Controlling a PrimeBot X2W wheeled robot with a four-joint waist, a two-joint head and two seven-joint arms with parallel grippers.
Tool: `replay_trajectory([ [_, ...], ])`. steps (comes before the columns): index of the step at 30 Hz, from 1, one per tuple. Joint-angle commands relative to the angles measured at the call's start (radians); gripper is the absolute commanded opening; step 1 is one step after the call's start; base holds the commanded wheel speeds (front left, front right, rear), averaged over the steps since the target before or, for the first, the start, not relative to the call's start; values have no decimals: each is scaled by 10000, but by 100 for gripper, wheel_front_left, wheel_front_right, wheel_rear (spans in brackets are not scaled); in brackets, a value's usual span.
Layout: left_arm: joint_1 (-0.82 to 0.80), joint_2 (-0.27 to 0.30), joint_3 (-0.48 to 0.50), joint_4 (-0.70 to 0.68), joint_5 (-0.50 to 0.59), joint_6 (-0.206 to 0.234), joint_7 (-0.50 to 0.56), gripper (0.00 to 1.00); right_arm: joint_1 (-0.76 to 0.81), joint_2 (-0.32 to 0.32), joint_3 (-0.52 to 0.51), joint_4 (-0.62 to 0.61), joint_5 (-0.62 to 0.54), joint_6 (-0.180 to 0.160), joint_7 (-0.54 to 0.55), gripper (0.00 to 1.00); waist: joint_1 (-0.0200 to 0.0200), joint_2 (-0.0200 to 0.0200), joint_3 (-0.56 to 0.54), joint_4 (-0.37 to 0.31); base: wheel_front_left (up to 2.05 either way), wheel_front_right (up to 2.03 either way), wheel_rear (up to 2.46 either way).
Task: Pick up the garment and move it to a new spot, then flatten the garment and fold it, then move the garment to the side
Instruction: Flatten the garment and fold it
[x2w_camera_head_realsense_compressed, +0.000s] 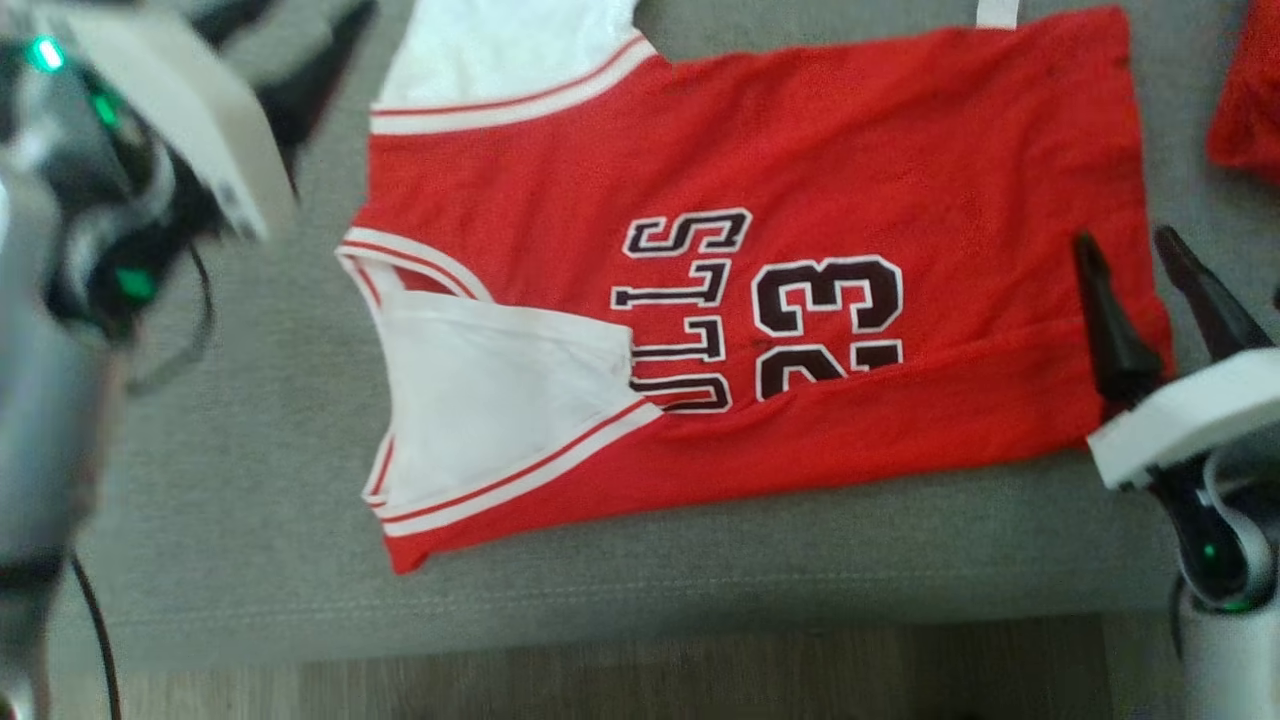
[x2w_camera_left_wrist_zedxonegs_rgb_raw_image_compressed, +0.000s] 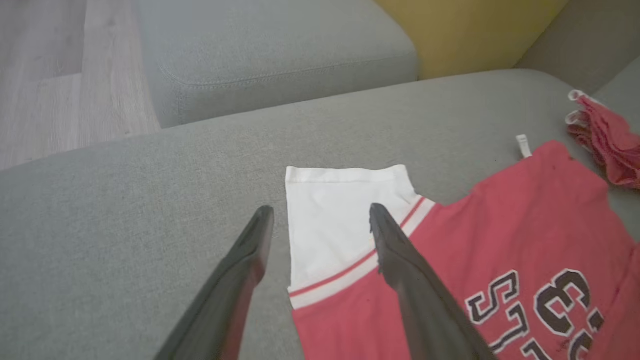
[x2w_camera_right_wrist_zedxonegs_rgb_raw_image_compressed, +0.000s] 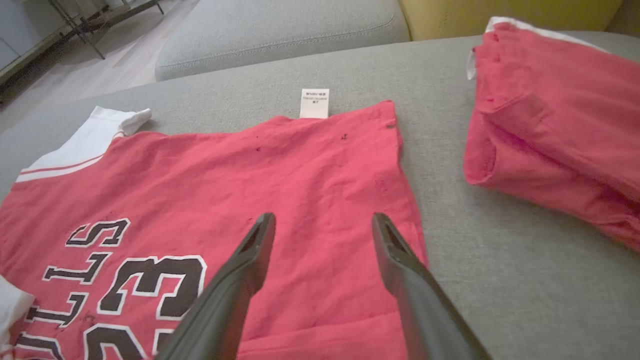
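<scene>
Here the red shirt (x2w_camera_head_realsense_compressed: 800, 170) lies left to right across a grey cushion (x2w_camera_head_realsense_compressed: 250, 500); right gripper (x2w_camera_head_realsense_compressed: 1125, 240), wide open, at its hem (x2w_camera_head_realsense_compressed: 1132, 150), lower right; left gripper (x2w_camera_left_wrist_zedxonegs_rgb_raw_image_compressed: 321, 209), equally wide, by the upper sleeve (x2w_camera_left_wrist_zedxonegs_rgb_raw_image_compressed: 335, 225).

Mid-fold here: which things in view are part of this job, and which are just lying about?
Job:
red jersey, near edge folded over
left gripper, jaws open, at its sleeve end
right gripper, jaws open, at its hem end

Lying about:
second red garment, beside the hem
yellow cushion, behind
grey sofa, only the work surface
</scene>
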Motion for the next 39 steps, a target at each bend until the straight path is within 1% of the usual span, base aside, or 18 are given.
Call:
replay_trajectory([
  [1,-1276,377,361,435,3,-163,413,100,-309,-117,415,-423,-120,44,-55,100,-1,0,777,-450,0,0,0],
  [3,-2166,398,145,1237,122,-298,763,100,-533,-69,618,-457,-155,44,-144,100,-1,0,1089,-646,0,0,0],
  [7,-3589,536,-345,2482,591,-478,1043,100,-828,96,808,-476,-188,44,-329,100,-1,0,1626,-1060,0,0,0],
  [11,-4496,608,-765,3423,666,-575,1329,100,-1068,260,788,-402,-277,44,-622,100,-1,0,2052,-1448,0,0,0],
  [13,-4830,749,-979,3764,737,-599,1395,100,-1147,321,871,-362,-267,44,-759,100,-1,0,2214,-1638,0,0,0],
  [14,-4830,749,-979,3764,737,-599,1395,100,-1147,321,871,-362,-267,44,-759,100,-1,0,2214,-1638,0,0,0],
  [16,-5090,929,-1177,4069,815,-612,1439,100,-1207,373,956,-322,-223,44,-875,100,-1,0,2352,-1819,0,0,0],
  [19,-5422,1330,-1638,4542,1055,-623,1400,100,-1266,428,1021,-228,-156,44,-1081,100,-1,0,2510,-2090,0,0,0],
  [21,-5491,1486,-1870,4740,1054,-625,1369,100,-1284,450,1032,-188,-136,44,-1161,100,-1,0,2547,-2187,0,0,0],
  [26,-5587,1627,-2280,5000,638,-627,1378,100,-1314,475,943,-92,-104,44,-1304,100,-1,0,2571,-2319,0,0,0],
  [31,-5540,1784,-2944,4824,-67,-627,1932,100,-1380,397,797,-97,-159,44,-1293,100,-1,0,2501,-2287,0,0,0],
  [32,-5542,1838,-3052,4760,-210,-627,2050,88,-1409,377,772,-119,-180,44,-1275,100,-1,0,2491,-2268,0,0,0],
  [33,-5549,1902,-3180,4668,-335,-628,2145,48,-1446,351,773,-158,-201,44,-1265,100,-1,0,2482,-2255,0,0,0],
  [34,-5582,1987,-3281,4566,-402,-628,2131,25,-1495,334,783,-197,-212,44,-1255,100,-1,0,2481,-2248,0,0,0],
  [35,-5623,2073,-3362,4468,-439,-628,2021,0,-1564,316,815,-224,-219,44,-1247,100,-1,0,2486,-2246,0,0,0],
  [39,-5783,2328,-3711,4212,-493,-628,1262,0,-1953,246,1067,-90,-121,44,-1150,100,-1,0,2492,-2248,0,0,0],
])
